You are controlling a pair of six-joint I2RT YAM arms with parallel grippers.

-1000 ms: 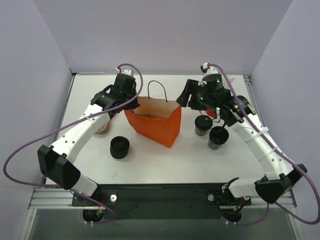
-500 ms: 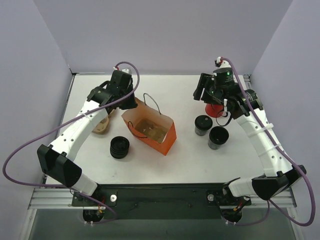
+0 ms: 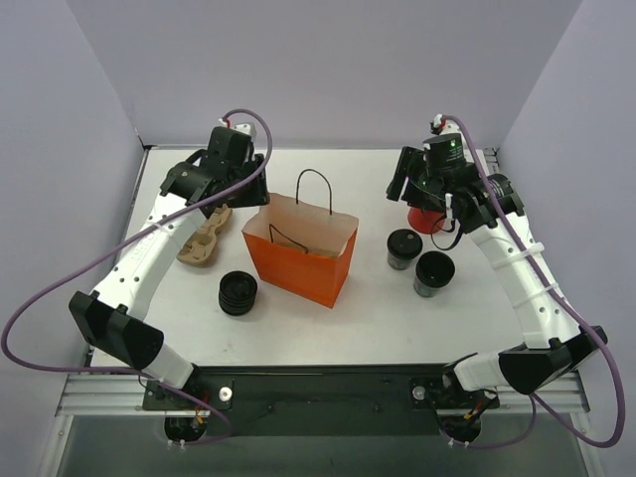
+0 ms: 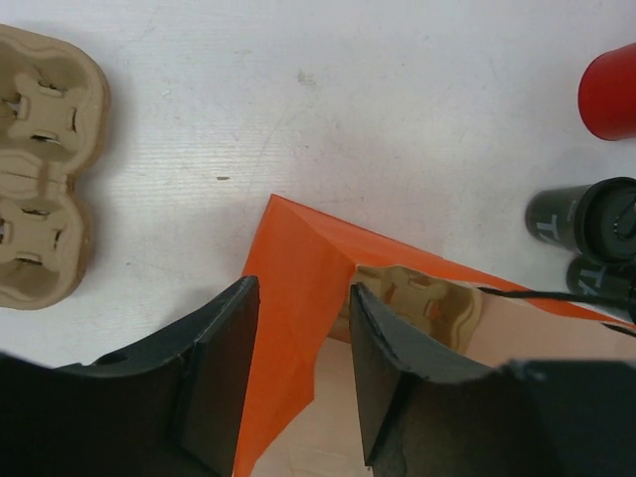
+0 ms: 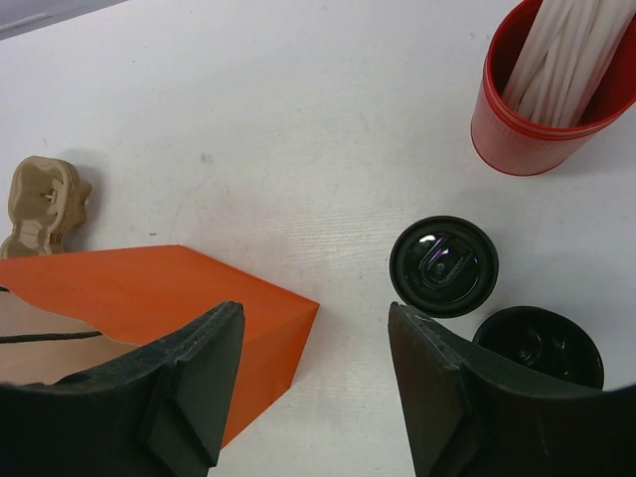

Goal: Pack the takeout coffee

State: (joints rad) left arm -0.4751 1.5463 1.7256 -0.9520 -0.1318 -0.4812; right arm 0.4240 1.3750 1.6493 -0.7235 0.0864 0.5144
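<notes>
Two takeout coffee cups, dark with black lids, stand right of the orange paper bag (image 3: 298,260): one (image 3: 401,247) nearer it, one (image 3: 434,273) further right. The right wrist view shows the same cups (image 5: 443,265) (image 5: 538,345). My left gripper (image 3: 245,186) hovers open over the bag's back left corner; its fingers (image 4: 224,348) straddle the bag's edge (image 4: 288,298) without pinching it. A cardboard carrier (image 4: 412,296) lies inside the bag. My right gripper (image 3: 405,187) hangs open and empty above the table, behind the cups, between bag (image 5: 149,288) and nearer cup.
A red cup of white straws (image 3: 427,219) stands just behind the coffees. A ribbed black round stack (image 3: 238,292) sits in front of the bag's left side. A second cardboard carrier (image 3: 204,238) lies left of the bag.
My left gripper has opened and let go of the bag's rim, pulling back and left. The bag, tipped half a second ago, stands upright. The right arm moved away to the right.
</notes>
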